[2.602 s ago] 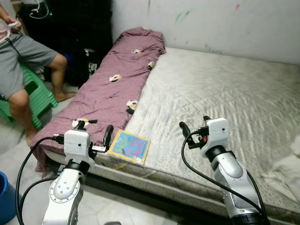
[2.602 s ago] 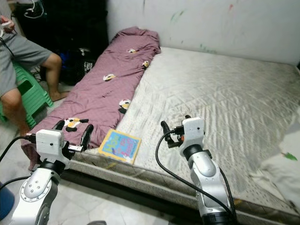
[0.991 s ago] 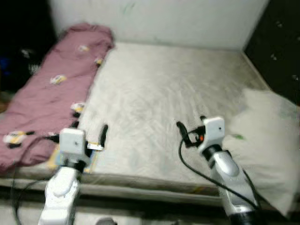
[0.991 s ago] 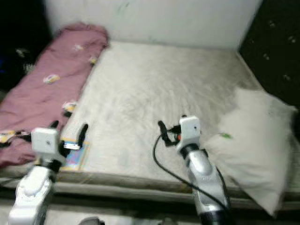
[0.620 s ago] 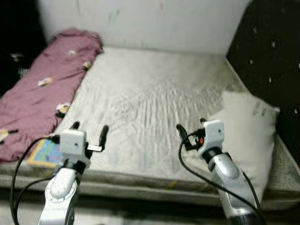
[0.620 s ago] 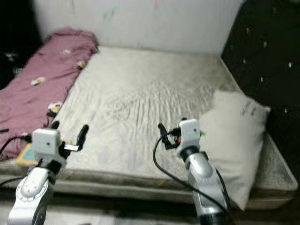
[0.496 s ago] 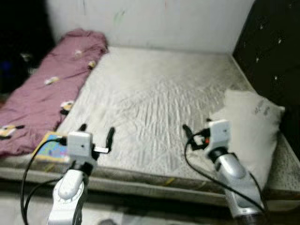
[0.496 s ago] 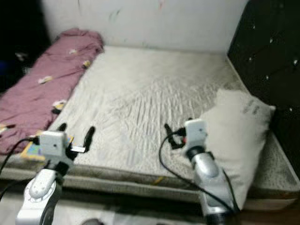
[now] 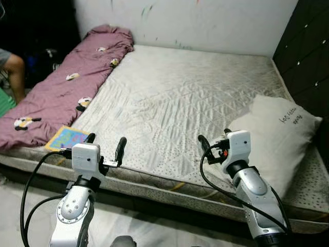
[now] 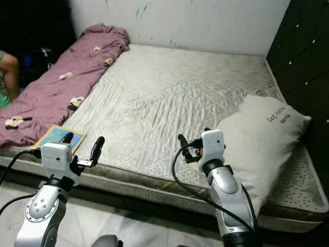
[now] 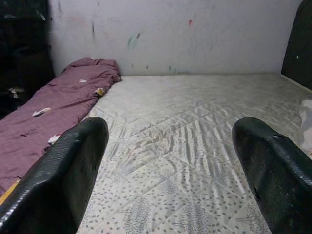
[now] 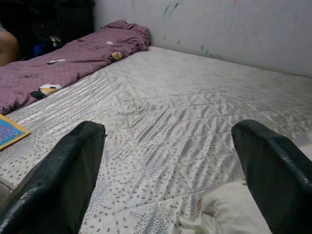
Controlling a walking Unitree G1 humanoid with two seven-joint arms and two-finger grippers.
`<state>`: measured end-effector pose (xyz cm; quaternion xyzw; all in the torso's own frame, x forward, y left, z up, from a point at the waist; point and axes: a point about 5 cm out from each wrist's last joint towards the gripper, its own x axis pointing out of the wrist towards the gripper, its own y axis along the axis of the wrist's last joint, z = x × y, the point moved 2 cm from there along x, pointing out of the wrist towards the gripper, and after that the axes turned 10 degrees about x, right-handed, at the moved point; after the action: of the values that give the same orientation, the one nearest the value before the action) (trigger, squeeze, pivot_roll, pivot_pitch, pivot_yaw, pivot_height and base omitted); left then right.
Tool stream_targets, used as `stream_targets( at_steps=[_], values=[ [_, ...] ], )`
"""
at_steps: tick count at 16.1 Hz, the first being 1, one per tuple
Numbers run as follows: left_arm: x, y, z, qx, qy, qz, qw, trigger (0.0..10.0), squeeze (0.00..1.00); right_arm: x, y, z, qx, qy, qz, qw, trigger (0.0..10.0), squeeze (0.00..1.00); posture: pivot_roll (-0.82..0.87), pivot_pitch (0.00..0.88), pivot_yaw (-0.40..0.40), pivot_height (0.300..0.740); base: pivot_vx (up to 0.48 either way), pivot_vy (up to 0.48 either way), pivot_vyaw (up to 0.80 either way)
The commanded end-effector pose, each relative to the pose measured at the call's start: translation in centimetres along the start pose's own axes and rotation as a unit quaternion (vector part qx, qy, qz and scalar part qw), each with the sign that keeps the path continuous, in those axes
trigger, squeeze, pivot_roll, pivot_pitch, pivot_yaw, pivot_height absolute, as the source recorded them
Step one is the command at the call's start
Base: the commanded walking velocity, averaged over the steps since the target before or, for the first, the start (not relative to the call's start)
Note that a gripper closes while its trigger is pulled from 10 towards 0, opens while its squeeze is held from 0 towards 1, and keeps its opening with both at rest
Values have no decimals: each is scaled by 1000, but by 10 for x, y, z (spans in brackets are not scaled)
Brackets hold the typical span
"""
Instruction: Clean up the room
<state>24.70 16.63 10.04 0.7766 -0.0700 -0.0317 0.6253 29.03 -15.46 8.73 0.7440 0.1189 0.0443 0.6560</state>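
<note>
A bare grey quilted mattress lies before me. A purple blanket with cartoon patches lies crumpled along its left side. A colourful book rests flat on the front left corner, beside the blanket's end. A white pillow lies at the right edge, partly hanging over it. My left gripper is open and held above the front edge, just right of the book. My right gripper is open too, raised over the front edge next to the pillow. Both are empty.
A dark padded headboard stands along the right side. A white wall with paint marks runs behind the bed. A person's knee and a green stool are at the far left. Pale floor lies below the bed's front edge.
The camera has swung right and partly back, so the pillow and headboard are now in view and the person is mostly out of frame. Both grippers hold the same open pose.
</note>
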Motion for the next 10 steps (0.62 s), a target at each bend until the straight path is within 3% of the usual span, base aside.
stream_targets(
  at_steps=[1,10],
  values=[
    [2,4,-3,5,0,8,1000,10000,0,2,6,-1,-3,4,9,1000,10000,0,18,0,-26,740,255,0,0],
    [2,2,-3,4,-3,4,1000,10000,0,2,6,-1,-6,2,11,1000,10000,0,17,0,-25,740,313,0,0]
  ],
)
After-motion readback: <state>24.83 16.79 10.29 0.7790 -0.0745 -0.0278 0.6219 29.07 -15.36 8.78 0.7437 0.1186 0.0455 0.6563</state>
